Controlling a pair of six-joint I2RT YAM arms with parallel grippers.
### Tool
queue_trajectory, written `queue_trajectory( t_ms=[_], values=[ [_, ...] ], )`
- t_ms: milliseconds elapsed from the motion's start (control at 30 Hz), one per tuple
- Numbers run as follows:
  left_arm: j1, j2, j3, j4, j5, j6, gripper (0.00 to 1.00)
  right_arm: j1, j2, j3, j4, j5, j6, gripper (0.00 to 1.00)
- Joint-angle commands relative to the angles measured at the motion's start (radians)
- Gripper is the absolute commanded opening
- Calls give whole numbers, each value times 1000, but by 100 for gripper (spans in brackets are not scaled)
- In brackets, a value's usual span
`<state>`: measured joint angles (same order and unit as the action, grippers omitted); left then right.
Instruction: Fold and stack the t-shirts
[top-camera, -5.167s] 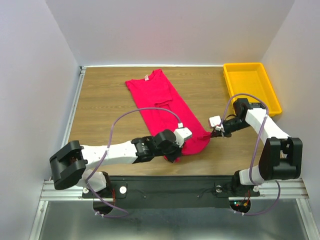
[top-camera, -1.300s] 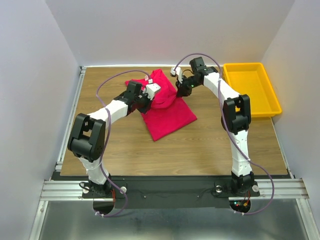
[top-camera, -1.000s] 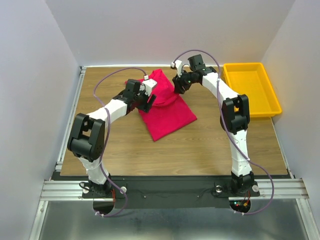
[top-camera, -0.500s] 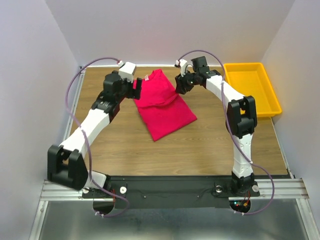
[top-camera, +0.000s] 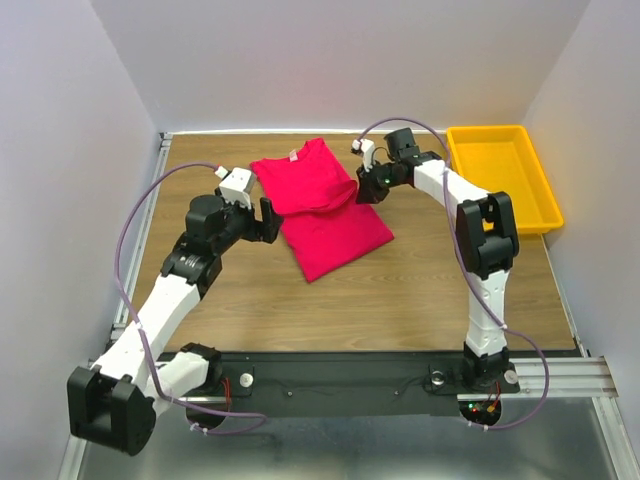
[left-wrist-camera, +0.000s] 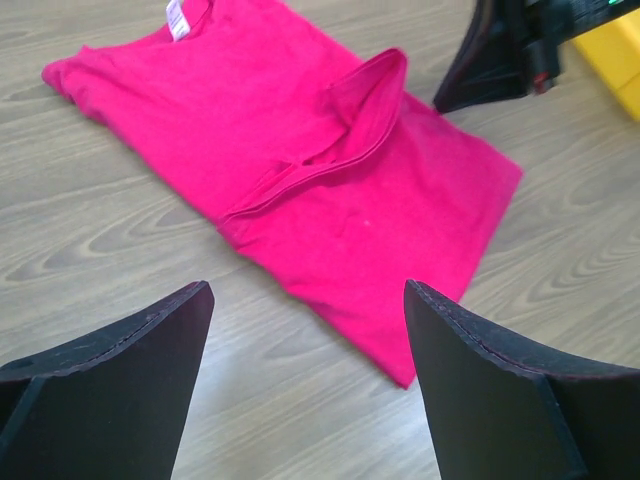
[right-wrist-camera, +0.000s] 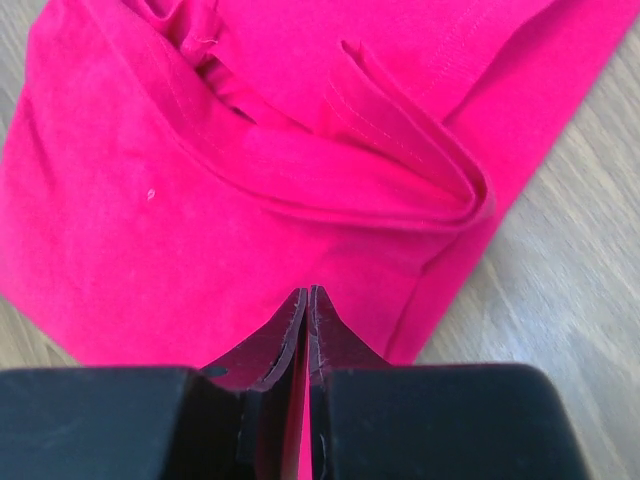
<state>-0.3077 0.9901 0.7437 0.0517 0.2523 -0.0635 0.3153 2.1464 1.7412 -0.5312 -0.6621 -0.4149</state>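
Left of the tray (top-camera: 455, 160), the t-shirt (top-camera: 320, 205) lies part-folded on the table (top-camera: 400, 290) — its white neck label (left-wrist-camera: 175, 17) unreadable. At its tray-side edge, the right gripper (right-wrist-camera: 305, 292) has jaws pressed together; whether they pinch cloth is unclear. Farther from the tray, the left gripper (left-wrist-camera: 305, 288) hovers, jaws spread.

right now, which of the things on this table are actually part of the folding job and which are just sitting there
Part of the job:
- the crimson-pink t-shirt, lying partly folded on the wooden table

Just lying about:
- the yellow tray, at the far right corner, apart from the shirt
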Motion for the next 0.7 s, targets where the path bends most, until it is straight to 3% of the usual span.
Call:
queue_trajectory(
  t_ms=[0,400,667],
  values=[
    [-4,-76,-24,46,28,-59,88,41,55,107,13,1,36,9],
    [-4,-96,-52,56,64,-81,88,56,273,434,20,142,246,5],
    [-4,-76,-93,151,120,-159,88,57,371,635,76,265,393,9]
  ],
)
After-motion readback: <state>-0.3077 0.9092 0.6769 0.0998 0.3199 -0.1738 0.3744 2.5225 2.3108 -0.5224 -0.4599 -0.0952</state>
